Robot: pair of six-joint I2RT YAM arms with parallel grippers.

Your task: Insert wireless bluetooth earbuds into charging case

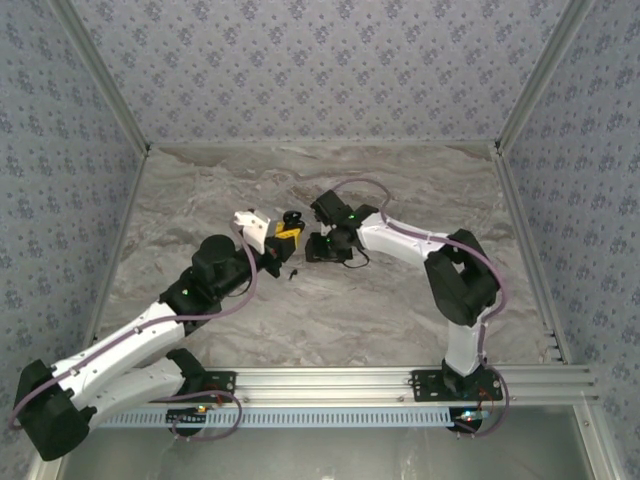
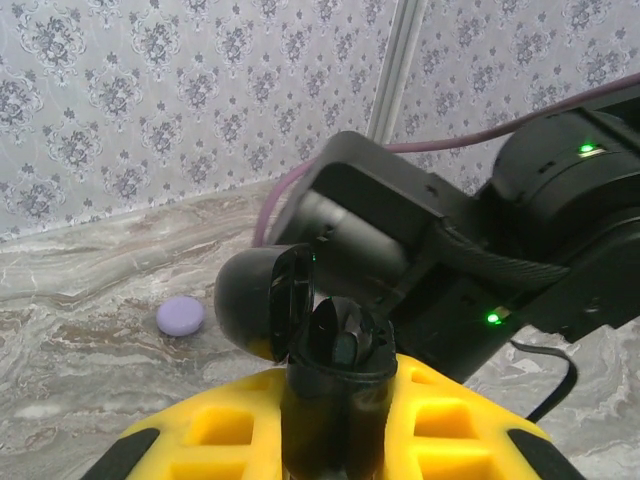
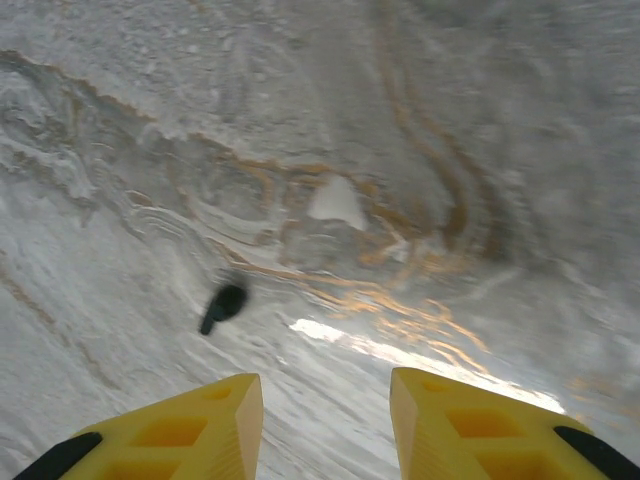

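Note:
The black charging case stands upright between the yellow fingers of my left gripper, which is shut on it. Its lid is flipped open to the left, and a dark earbud seems to sit in the open well. In the top view the left gripper holds the case near the table's middle, with my right gripper close on its right. The right gripper is open above the marble with nothing between its fingers. A loose black earbud lies on the table ahead and left of it.
A pale lilac round disc lies on the marble beyond the case, to its left. The right arm's black wrist looms directly behind the held case. Patterned walls enclose the table on three sides.

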